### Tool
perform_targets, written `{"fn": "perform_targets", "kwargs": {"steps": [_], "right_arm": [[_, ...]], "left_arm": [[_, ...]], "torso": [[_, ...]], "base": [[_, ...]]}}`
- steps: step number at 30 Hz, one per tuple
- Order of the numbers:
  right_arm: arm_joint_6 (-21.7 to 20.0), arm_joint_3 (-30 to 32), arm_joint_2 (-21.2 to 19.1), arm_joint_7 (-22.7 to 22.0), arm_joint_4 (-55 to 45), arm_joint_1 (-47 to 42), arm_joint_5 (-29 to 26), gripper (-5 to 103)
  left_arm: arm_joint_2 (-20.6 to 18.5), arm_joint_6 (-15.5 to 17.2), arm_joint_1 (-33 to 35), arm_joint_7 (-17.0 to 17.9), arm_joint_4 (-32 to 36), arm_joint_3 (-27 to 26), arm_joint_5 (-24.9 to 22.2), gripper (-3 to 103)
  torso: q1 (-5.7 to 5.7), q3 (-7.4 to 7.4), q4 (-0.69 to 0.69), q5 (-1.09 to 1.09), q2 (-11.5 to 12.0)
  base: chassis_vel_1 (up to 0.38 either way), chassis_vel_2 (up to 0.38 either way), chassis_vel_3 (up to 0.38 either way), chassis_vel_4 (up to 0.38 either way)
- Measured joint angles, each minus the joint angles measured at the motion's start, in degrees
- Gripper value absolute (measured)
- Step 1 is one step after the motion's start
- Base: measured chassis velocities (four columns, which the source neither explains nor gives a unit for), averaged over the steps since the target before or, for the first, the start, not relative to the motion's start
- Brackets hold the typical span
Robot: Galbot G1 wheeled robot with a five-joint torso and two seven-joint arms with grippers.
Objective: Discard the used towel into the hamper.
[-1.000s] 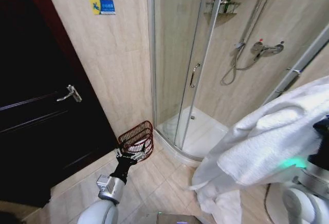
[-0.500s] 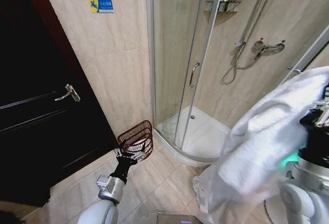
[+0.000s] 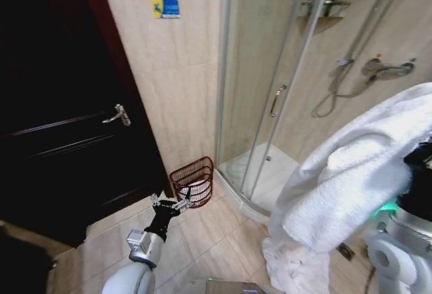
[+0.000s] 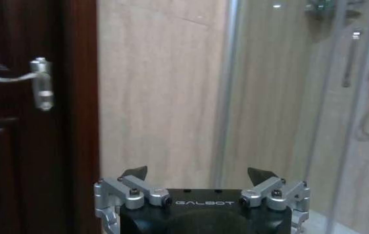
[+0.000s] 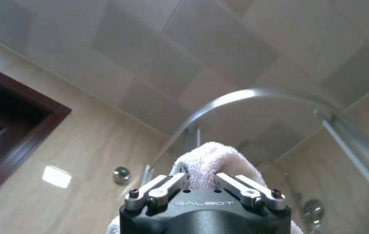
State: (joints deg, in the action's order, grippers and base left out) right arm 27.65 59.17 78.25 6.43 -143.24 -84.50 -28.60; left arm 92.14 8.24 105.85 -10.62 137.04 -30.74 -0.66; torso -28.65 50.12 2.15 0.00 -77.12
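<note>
The hamper (image 3: 194,181), a small reddish-brown wire basket, stands on the tiled floor against the wall, between the dark door and the shower stall. Something white lies inside it. My left gripper (image 3: 172,206) hovers open just in front of the hamper; the left wrist view shows its fingers (image 4: 135,172) spread with nothing between them. The white towel (image 3: 351,172) hangs in a thick bundle at the right, its lower end trailing on the floor. My right gripper (image 5: 203,178) is shut on a fold of the towel (image 5: 211,158), held up high.
A dark wooden door (image 3: 61,132) with a metal handle (image 3: 120,114) fills the left. The curved glass shower enclosure (image 3: 270,85) and its white tray (image 3: 270,172) stand right of the hamper. Open floor tiles (image 3: 216,240) lie between me and the hamper.
The whole picture has shifted to the right, so the camera has turned left; the door and hamper sit nearer the middle. The towel stays in the right gripper, and the left arm holds its pose.
</note>
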Motion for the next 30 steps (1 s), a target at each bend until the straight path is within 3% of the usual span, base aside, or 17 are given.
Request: {"fn": "perform_targets", "kwargs": {"steps": [17, 30], "right_arm": [[-3.1, 0.7, -1.7, -1.9, 0.0, 0.5, 0.5, 5], [-2.6, 0.7, -1.6, -2.0, 0.0, 0.4, 0.4, 5]], "left_arm": [[0.0, 0.0, 0.0, 0.0, 0.0, 0.0, 0.0, 100], [0.0, 0.0, 0.0, 0.0, 0.0, 0.0, 0.0, 100]], "torso": [[0.6, -0.73, 0.01, -0.01, 1.3], [0.84, -0.97, 0.02, -0.01, 1.8]], "base": [[0.125, 0.12, 0.128, 0.125], [0.112, 0.121, 0.119, 0.123]]}}
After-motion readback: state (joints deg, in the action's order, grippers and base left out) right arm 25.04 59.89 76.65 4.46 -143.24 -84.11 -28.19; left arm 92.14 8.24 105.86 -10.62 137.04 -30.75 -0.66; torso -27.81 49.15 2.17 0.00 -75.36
